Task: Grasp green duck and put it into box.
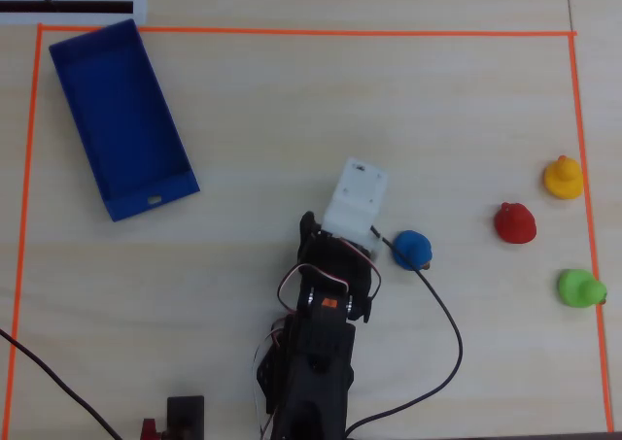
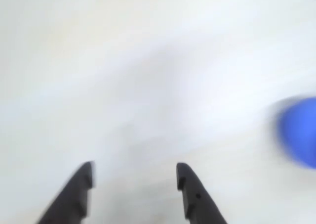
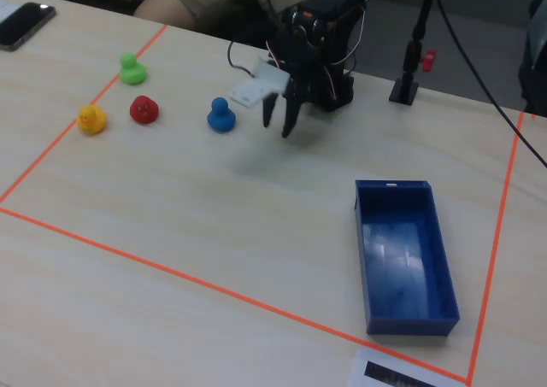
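On the table: a pale wood-grain top (image 1: 292,119) marked with an orange tape rectangle (image 1: 311,33), four toy ducks, a tray and the arm.
Green duck: small, bright lime-green toy (image 1: 580,288) (image 3: 132,69) with a rounded body and a smaller round head; it sits just inside the tape's right edge in the overhead view, lowest of the ducks there, and near the far left tape line in the fixed view. Its beak is too small to make out.
Other ducks: a yellow duck (image 1: 563,178) (image 3: 91,119), a red duck (image 1: 514,222) (image 3: 144,109) and a blue duck (image 1: 412,250) (image 3: 220,115); the blue one lies closest to the arm and shows as a blur at the right edge of the wrist view (image 2: 298,131).
Box: long dark-blue shallow tray (image 1: 73,100) (image 3: 432,233) with low walls and a small slot in one short end, well apart from all the ducks.
Gripper: black fingers (image 2: 135,177) (image 3: 279,118) spread apart, holding nothing, above bare table beside the blue duck and well apart from the green duck.
Arm: black body (image 1: 316,353) with a white camera housing (image 1: 355,199) and loose cables.
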